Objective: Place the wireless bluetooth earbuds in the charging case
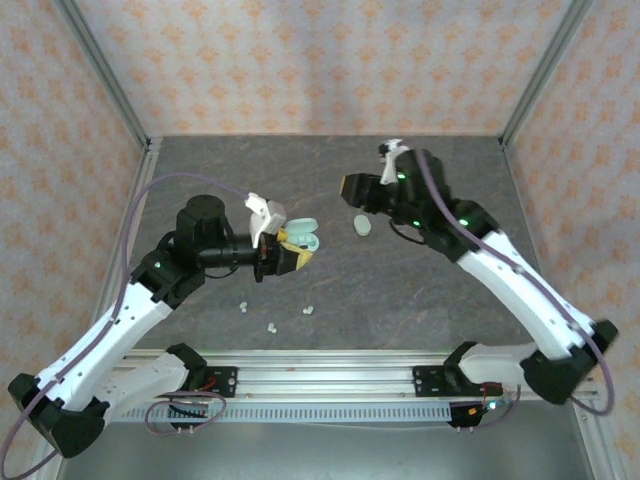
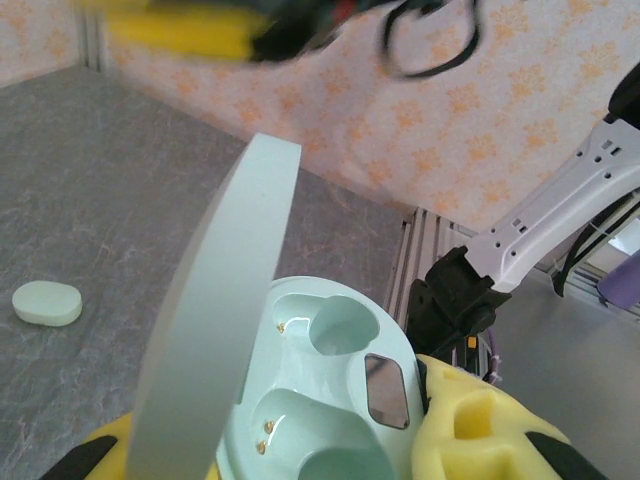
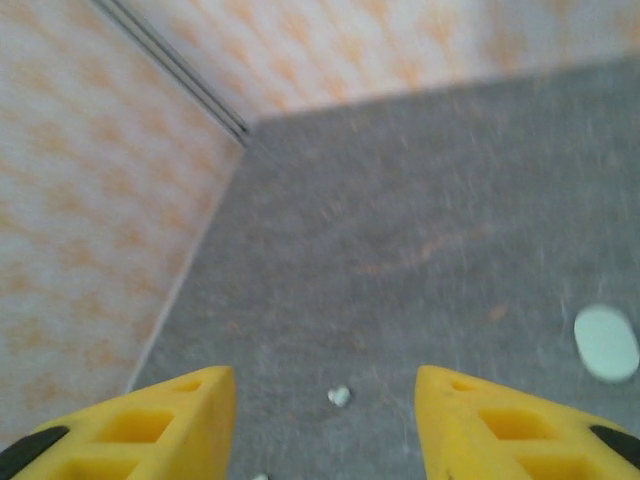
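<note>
Gaping glossy mint case (image 2: 300, 385), rounded wells (image 2: 338, 325), between yellow left jaws.

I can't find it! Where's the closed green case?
In the top view, the closed case lies on the table beside the right gripper, right of the open case.

Open case (image 2: 330, 400) cut off at bottom edge; earbud (image 3: 340, 396) blurred.
</note>
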`<act>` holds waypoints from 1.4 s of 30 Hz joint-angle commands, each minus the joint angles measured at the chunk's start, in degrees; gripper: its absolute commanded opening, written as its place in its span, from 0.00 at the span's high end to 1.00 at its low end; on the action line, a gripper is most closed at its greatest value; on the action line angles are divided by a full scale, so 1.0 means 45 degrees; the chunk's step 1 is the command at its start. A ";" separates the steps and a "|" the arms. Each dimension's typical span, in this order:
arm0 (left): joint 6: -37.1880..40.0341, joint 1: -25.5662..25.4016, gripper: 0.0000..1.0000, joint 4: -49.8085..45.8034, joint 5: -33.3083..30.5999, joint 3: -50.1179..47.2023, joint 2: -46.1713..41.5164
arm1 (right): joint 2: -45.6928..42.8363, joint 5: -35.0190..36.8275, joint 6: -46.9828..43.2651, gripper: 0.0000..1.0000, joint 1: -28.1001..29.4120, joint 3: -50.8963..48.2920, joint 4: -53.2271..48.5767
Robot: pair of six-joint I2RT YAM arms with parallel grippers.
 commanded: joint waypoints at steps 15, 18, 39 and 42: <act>0.0230 0.0141 1.00 -0.2048 -0.1223 -0.0044 -0.1878 | 0.9808 -0.2701 0.3456 0.67 0.1238 0.3942 -0.1346; 0.0354 0.0155 1.00 -0.2278 -0.1299 0.0094 -0.1949 | 1.0178 -0.2368 0.4609 0.67 0.1737 0.3735 -0.0696; 0.0719 0.0151 1.00 -0.2462 -0.1310 -0.0036 -0.2095 | 1.1661 -0.1836 0.6456 0.69 0.2653 0.4242 0.0008; 0.0719 0.0142 1.00 -0.2448 -0.1286 -0.0072 -0.2098 | 1.1735 -0.1799 0.6504 0.69 0.2689 0.4242 -0.0009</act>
